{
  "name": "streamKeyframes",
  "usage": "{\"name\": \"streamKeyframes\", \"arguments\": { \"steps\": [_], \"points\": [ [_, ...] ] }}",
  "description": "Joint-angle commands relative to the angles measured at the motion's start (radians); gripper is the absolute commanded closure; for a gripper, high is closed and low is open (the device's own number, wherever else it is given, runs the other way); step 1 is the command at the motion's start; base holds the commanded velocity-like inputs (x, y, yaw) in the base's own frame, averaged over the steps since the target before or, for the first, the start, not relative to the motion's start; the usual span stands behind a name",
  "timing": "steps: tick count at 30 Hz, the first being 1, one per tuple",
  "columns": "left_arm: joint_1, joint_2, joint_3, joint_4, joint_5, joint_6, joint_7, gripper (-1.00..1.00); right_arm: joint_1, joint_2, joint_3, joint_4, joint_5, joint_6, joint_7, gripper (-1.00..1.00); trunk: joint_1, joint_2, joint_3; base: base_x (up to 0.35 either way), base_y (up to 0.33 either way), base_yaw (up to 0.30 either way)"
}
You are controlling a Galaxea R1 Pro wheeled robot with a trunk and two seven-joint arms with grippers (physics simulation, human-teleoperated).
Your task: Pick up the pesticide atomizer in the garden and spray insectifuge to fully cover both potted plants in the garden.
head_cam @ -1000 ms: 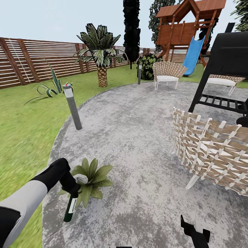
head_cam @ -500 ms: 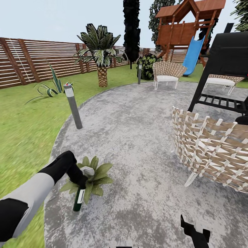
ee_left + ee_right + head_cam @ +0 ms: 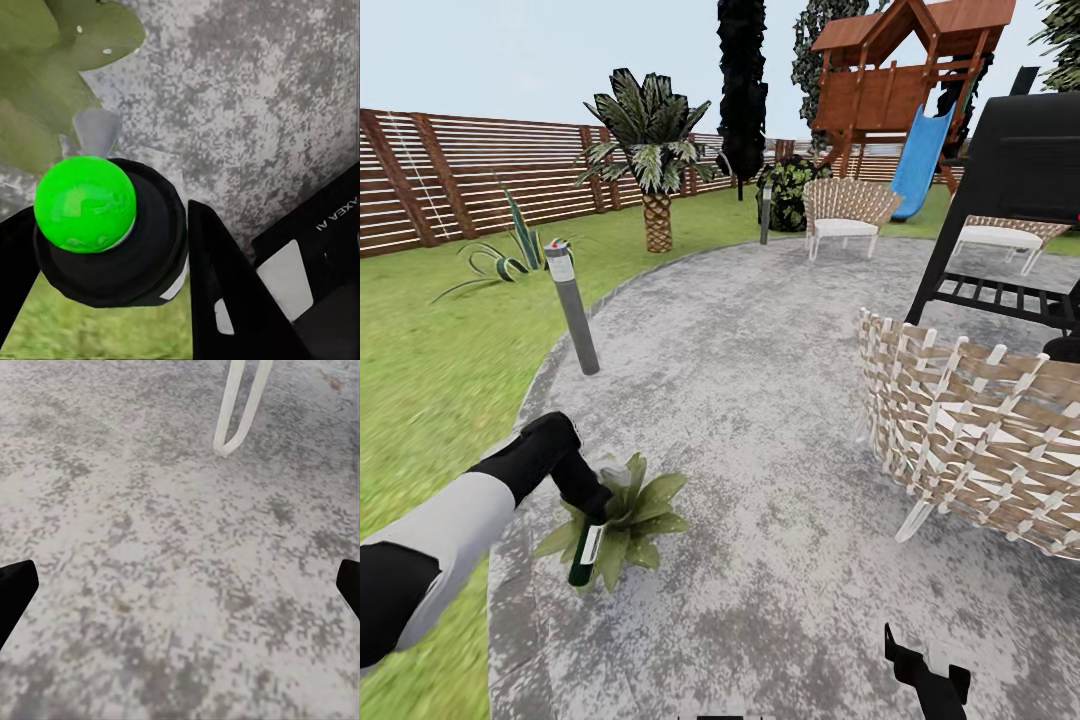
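One potted plant (image 3: 640, 508), a low rosette of pointed green leaves, sits near the left rim of the garden's round grey patio (image 3: 760, 400). My left gripper (image 3: 590, 508) is shut on the pesticide atomizer (image 3: 584, 558), which hangs tilted over the plant's left leaves, dark green end down. In the left wrist view the atomizer (image 3: 105, 232) shows a bright green cap in a black collar between my fingers (image 3: 221, 285), with its grey nozzle toward the leaves (image 3: 52, 82). My right gripper (image 3: 926, 668) hangs low over bare paving, open and holding nothing (image 3: 180, 589).
A wicker chair (image 3: 970, 430) stands close on the right, its white leg (image 3: 240, 405) near my right gripper. A grey bollard lamp (image 3: 572, 310) rises at the patio's left edge. Lawn (image 3: 430, 380), a palm (image 3: 650, 150), the slatted fence (image 3: 460, 180) and a black stand (image 3: 1020, 180) lie beyond.
My left arm has carried the atomizer forward and to the right, from the paving in front of the plant to over its left leaves. The right arm has not moved.
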Motion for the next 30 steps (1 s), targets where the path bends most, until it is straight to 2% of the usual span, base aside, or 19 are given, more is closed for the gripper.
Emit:
{"name": "streamKeyframes", "arguments": {
  "steps": [1,2,3,4,12,16,18,20,22,25,30],
  "points": [
    [0.001,0.006,-0.009,-0.002,-0.007,0.009,-0.017,1.00,0.000,0.000,0.002,0.000,-0.008,-0.004,0.001,-1.00,0.000,0.000,-0.001,0.000,0.000,0.000],
    [0.002,0.013,-0.017,-0.002,-0.007,0.009,-0.023,1.00,0.000,0.000,0.002,0.001,-0.008,-0.004,0.001,-1.00,0.000,0.000,-0.001,0.000,0.000,0.000],
    [0.005,0.036,-0.023,-0.003,-0.008,0.008,-0.028,1.00,-0.001,0.000,0.002,0.001,-0.008,-0.004,0.001,-1.00,0.000,0.000,-0.001,0.000,0.000,0.000],
    [0.006,0.041,-0.024,-0.003,-0.008,0.008,-0.029,1.00,-0.001,0.000,0.002,0.001,-0.008,-0.004,0.001,-1.00,0.000,0.000,-0.001,0.000,0.010,0.000],
    [0.006,0.048,-0.025,-0.005,-0.010,0.008,-0.029,1.00,-0.001,0.000,0.002,0.000,-0.010,-0.004,0.001,-1.00,0.000,0.000,-0.001,0.000,0.229,0.000],
    [0.009,0.047,-0.028,-0.005,-0.011,0.008,-0.027,1.00,0.000,0.000,0.002,0.000,-0.010,-0.004,0.001,-1.00,0.000,0.000,0.000,0.000,0.074,-0.059],
    [0.009,0.047,-0.029,-0.005,-0.037,0.008,-0.025,1.00,-0.001,0.000,0.002,0.000,-0.010,-0.004,0.001,-1.00,0.000,0.000,0.002,0.000,0.010,-0.155],
    [0.009,0.048,-0.027,-0.004,-0.084,0.009,-0.028,1.00,-0.001,0.000,0.002,0.000,-0.010,-0.004,0.001,-1.00,0.000,0.000,0.003,0.000,0.004,-0.082],
    [0.009,0.048,-0.026,-0.004,-0.107,0.009,-0.030,1.00,-0.001,0.000,0.002,0.000,-0.010,-0.004,0.001,-1.00,0.000,0.000,0.003,0.000,0.001,-0.029],
    [0.009,0.044,-0.020,-0.005,-0.120,0.011,-0.031,1.00,-0.001,0.000,0.002,0.000,-0.010,-0.004,0.001,-1.00,0.000,0.000,0.003,0.000,0.000,-0.010],
    [0.009,0.038,-0.014,-0.005,-0.122,0.013,-0.032,1.00,-0.001,0.000,0.002,0.000,-0.010,-0.004,0.000,-1.00,0.000,0.000,0.004,0.088,0.000,-0.001]
  ]
}}
